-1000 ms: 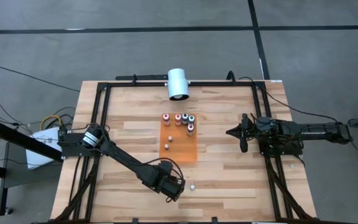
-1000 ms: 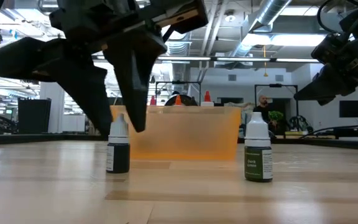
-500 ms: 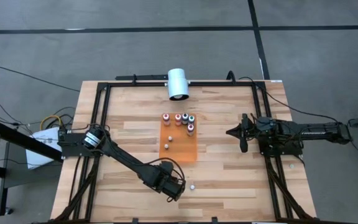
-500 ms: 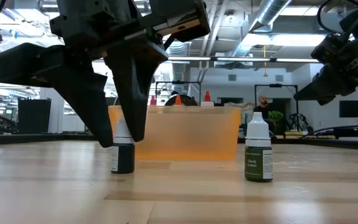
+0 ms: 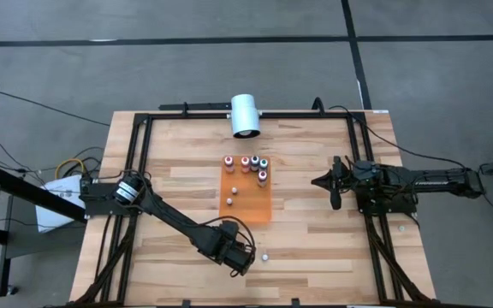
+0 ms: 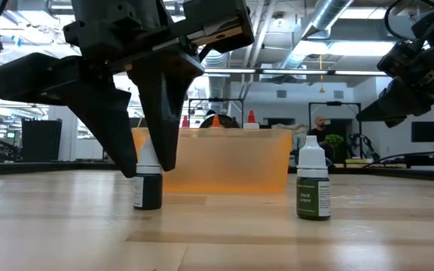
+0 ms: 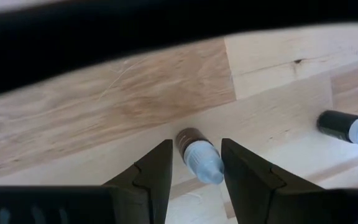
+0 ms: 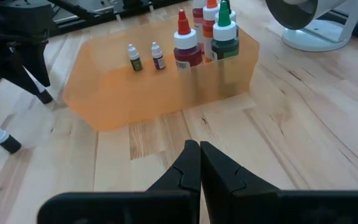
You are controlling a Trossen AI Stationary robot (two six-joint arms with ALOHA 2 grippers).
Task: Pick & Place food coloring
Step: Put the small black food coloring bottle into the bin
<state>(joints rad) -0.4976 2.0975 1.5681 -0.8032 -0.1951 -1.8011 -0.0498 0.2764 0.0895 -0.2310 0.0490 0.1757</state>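
My left gripper (image 6: 145, 169) is open near the table's near edge, lowered over a tiny dark bottle (image 6: 148, 188) with a pale cap that stands upright on the wood. Its fingers stand on either side of the bottle (image 7: 197, 155). In the high view the left gripper (image 5: 238, 257) hides this bottle. A second dark green bottle (image 6: 313, 188) stands just to its right (image 5: 264, 255). Several more small bottles (image 5: 245, 162) stand on the orange mat (image 5: 251, 210). My right gripper (image 8: 199, 155) is shut and waits right of the mat (image 5: 332, 182). My left gripper comes from above, pointing down, with a finger on each side of the dark bottle's cap (image 7: 205, 167). One finger (image 7: 235, 171) is close against the cap; whether it touches I cannot tell. The bottle stands upright on the table.
A big white cylinder (image 5: 245, 114) lies at the table's far edge behind the mat. A black frame (image 5: 139, 171) runs along the table's sides. Bare wood lies between the mat and the right gripper and along the near edge. People and room clutter show far behind.
My left gripper has come down over the dark bottle, so its fingertips now reach beside the bottle's cap and shoulder instead of beside the cap alone. It has stayed open. The right arm has kept still.
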